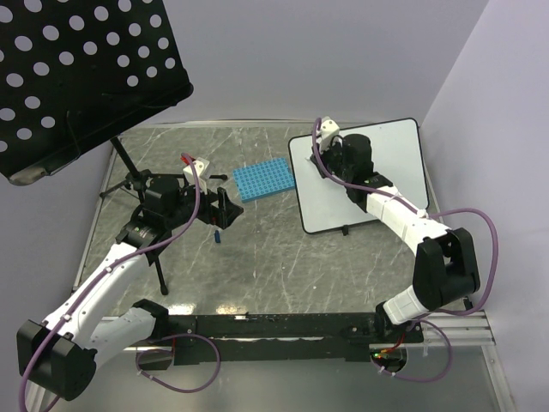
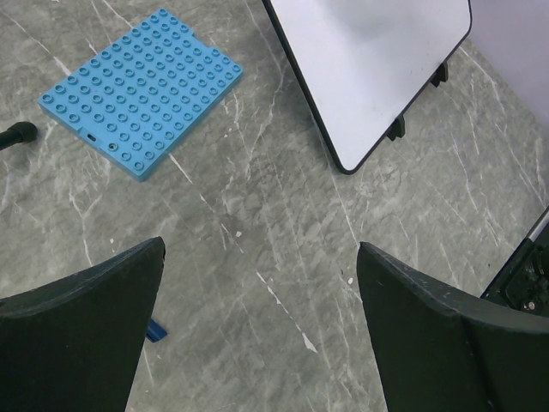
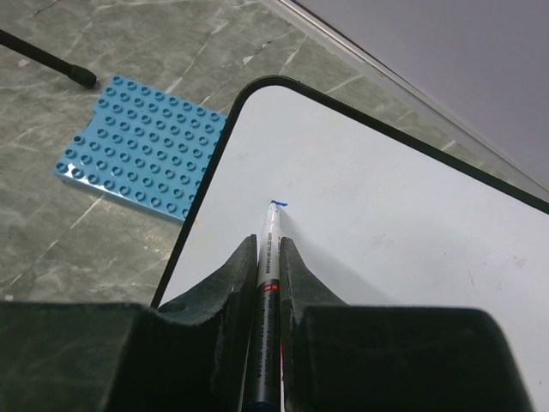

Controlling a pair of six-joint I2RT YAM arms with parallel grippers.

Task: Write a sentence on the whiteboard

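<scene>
ok so where this could go sideways, left to right. The left pincer [image 2: 262, 249] is spread as wide as it goes with nothing in it, hanging over the worktop [image 2: 283, 223], well apart from the whiteboard [image 2: 369, 60]. So nothing is bracing that board, and it only sits on little black feet. I'd guess a hard sideways stroke could scoot it across the stone-look top, maybe into the blue studded plate [image 1: 264, 180] lying just beside its left edge. There's also a small blue bit [image 2: 154, 330] on the worktop by that pincer, might be a cap, can't tell.

Over on the right, the right pincer [image 3: 268, 245] is clamped tight on a marker [image 3: 269, 225], tip down on the board near its far left corner. The sentence [image 3: 279, 203] is barely a thing yet, just one tiny blue tick at the tip. My worries: starting that close to the edge, the tip could run off the board; press too hard and the marker could slide up between the fingers [image 3: 236, 283]; press too light and the line skips.

Surface and room: grey marbled worktop, flat, with the arms' rail [image 1: 283, 324] along the near edge. A black perforated music stand [image 1: 77, 77] looms over the far left corner, and plain pale lilac walls close it in at the back and right
</scene>
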